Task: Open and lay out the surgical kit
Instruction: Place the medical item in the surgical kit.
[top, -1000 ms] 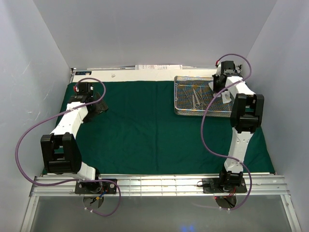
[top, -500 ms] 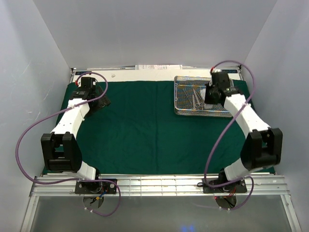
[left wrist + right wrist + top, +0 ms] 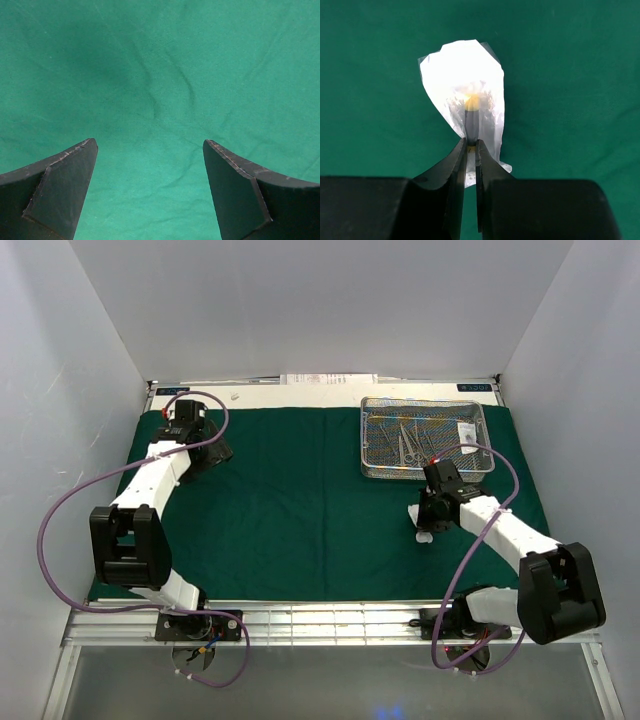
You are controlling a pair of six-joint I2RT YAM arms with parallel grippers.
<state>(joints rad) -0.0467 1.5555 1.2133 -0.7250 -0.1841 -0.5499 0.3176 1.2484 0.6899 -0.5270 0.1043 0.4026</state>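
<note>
On the tabletop, the dark green cloth (image 3: 300, 510) of the surgical kit lies opened and spread flat, covering most of the work surface from the left wall side to the right. The silver wire-mesh tray (image 3: 424, 476) stands on the cloth at the far right corner. Slim metal instruments (image 3: 408, 443) lie inside it near the middle, with one small packet (image 3: 466, 432) toward its right end; the top view does not resolve which instrument is the scissors and which the forceps. The right gripper (image 3: 425, 528) is positioned over bare cloth on the near side of the tray, clear of the tray's near rim. Its fingers (image 3: 455, 165) are pressed nearly together and pinch a small clear packet (image 3: 465, 95) across its body. The packet is crumpled, translucent white, with a yellowish spot close to the fingertips. The packet hangs from the grip with green cloth behind it; whether its lower end touches the cloth cannot be determined. The left gripper (image 3: 207, 455) is at the far left corner of the cloth, well apart from the tray and the packet. Its fingers (image 3: 65, 175) are spread wide, with nothing between them, and only lightly wrinkled cloth (image 3: 160, 75) shows below the gap.
</note>
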